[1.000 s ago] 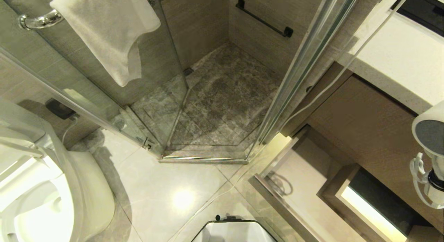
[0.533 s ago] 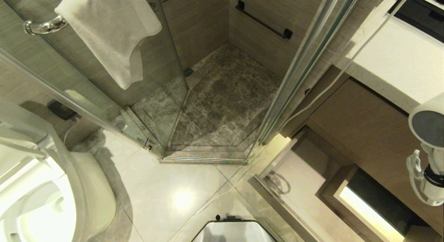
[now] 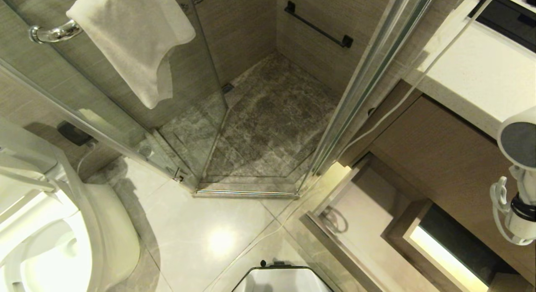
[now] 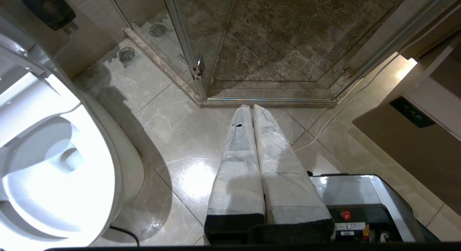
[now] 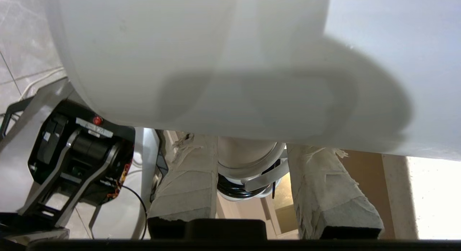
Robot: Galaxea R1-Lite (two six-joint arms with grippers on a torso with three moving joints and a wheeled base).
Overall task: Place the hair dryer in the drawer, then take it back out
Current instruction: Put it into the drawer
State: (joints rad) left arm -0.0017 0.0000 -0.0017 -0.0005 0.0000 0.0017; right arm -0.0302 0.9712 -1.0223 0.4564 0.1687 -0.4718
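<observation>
Right wrist view: we carry the hair dryer (image 5: pixel 201 56) by its handle.
Our right gripper (image 5: pixel 252 168) jaws clasp it above the open drawer (image 3: pixel 356 225); left gripper (image 4: pixel 252 108) parked, jaws pressed together.

Pincer fingers (image 4: pixel 252 164) wrapped in pale tape, black-based.

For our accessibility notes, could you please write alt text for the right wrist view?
The right gripper is shut on the hair dryer, its taped fingers clamping the handle while the white barrel fills the upper view.
</observation>
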